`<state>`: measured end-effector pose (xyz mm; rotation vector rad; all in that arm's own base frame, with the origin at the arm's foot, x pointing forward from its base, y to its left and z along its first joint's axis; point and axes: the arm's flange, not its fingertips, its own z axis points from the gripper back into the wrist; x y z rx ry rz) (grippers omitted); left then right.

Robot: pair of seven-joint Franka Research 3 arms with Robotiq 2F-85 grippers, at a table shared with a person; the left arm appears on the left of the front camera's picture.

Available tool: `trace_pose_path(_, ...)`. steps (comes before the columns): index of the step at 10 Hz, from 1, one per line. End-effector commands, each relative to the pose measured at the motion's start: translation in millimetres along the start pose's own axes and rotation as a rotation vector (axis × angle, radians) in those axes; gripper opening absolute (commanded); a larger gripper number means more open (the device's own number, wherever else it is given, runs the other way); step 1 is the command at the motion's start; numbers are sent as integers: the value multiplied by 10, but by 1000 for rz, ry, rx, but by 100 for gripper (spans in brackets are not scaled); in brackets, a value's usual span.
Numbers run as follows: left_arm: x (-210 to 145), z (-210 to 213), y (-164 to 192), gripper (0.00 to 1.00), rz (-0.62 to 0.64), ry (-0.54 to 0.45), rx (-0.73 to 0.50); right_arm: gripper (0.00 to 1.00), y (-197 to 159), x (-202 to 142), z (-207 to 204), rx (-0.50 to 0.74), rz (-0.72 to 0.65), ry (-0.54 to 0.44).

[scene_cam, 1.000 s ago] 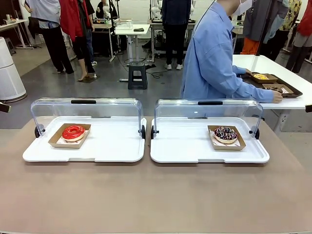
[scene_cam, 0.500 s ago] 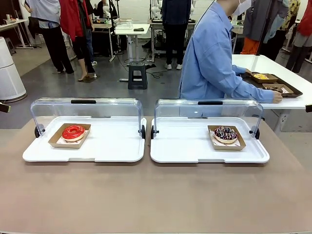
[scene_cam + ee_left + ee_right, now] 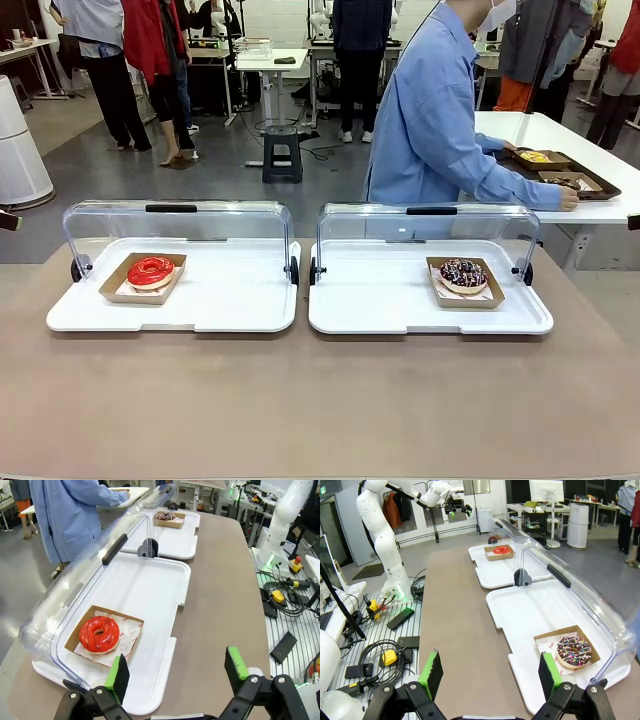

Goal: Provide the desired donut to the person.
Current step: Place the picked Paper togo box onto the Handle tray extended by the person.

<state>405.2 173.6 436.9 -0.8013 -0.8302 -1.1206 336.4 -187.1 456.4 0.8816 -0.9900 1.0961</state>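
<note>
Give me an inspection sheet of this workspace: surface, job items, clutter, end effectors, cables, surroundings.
Surface: brown table, bare in front of two white trays, each with its clear lid raised at the far side.
Job items: red glazed donut in a cardboard tray, left; chocolate sprinkled donut in a cardboard tray, right. The person is turned away, reaching to a side table.
Clutter: nothing seen on the table.
End effectors: left end effector open, empty, at the table's left end; right end effector open, empty.
Cables: loose cables and yellow plugs on the floor plate beside the table.
Surroundings: bystanders and work tables behind.
</note>
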Motion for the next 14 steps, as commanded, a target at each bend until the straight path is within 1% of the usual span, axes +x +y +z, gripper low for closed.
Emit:
trace_pose_path(1, -9, 10, -7, 100, 1, -2, 3, 100, 10, -11, 8, 6, 13, -8)
trace_pose_path(14, -9, 10, -7, 100, 1, -2, 3, 100, 10, -11, 8, 6, 13, -8)
